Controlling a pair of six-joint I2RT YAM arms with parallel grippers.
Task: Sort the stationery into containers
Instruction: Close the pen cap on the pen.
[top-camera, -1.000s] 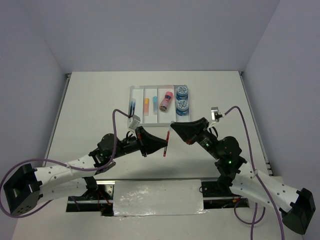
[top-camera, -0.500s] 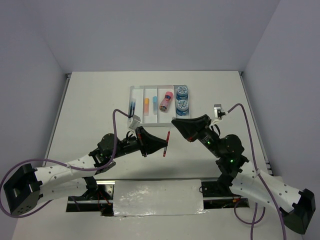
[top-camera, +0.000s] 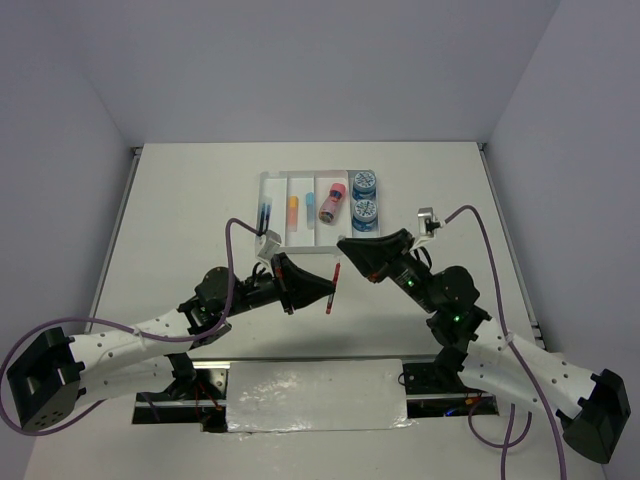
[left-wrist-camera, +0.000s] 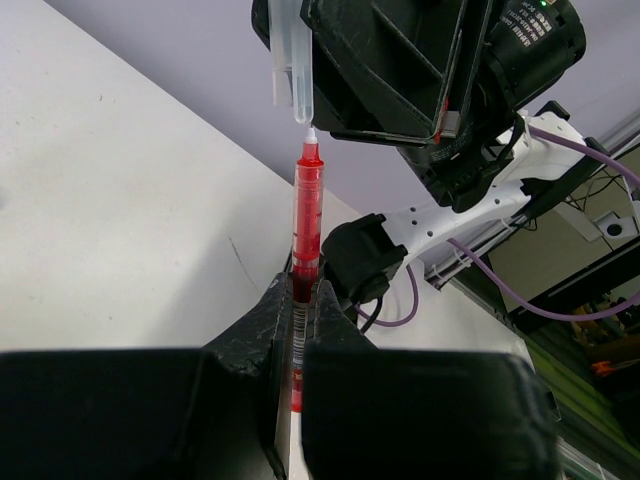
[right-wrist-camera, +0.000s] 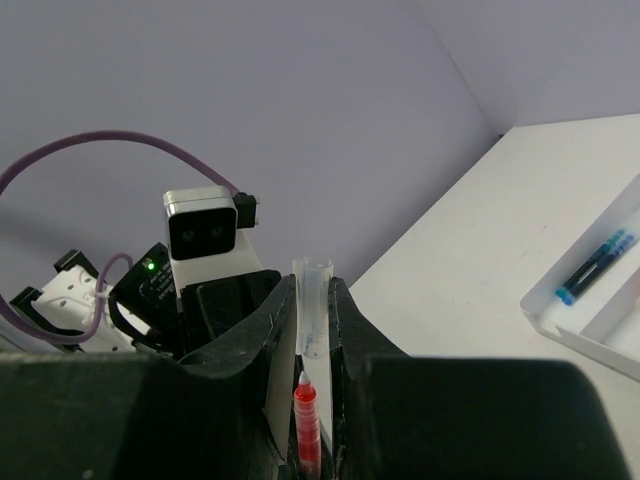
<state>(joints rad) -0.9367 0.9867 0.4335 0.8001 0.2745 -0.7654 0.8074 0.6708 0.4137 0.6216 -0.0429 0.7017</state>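
Note:
My left gripper (top-camera: 331, 285) is shut on a red pen (top-camera: 333, 287) and holds it above the table; in the left wrist view the pen (left-wrist-camera: 308, 215) stands up between the jaws, bare tip upward. My right gripper (top-camera: 343, 245) is shut on a clear pen cap (right-wrist-camera: 313, 305), whose open end sits just over the pen's tip (right-wrist-camera: 306, 425). The cap also shows in the left wrist view (left-wrist-camera: 298, 70). The clear tray (top-camera: 265, 180) lies at the far middle. It holds two blue pens (top-camera: 264, 215), an orange eraser (top-camera: 293, 208), light-blue eraser (top-camera: 309, 210), pink cylinder (top-camera: 330, 203) and two blue rolls (top-camera: 364, 183).
The two arms meet just in front of the tray's near edge. Purple cables (top-camera: 232, 250) loop off both wrists. The tray's corner with the blue pens (right-wrist-camera: 595, 265) shows at the right of the right wrist view. The table's left rail (top-camera: 120, 215) and right rail (top-camera: 505, 230) bound the surface.
My right gripper has moved up a little with the cap. The left arm and the red pen have stayed still.

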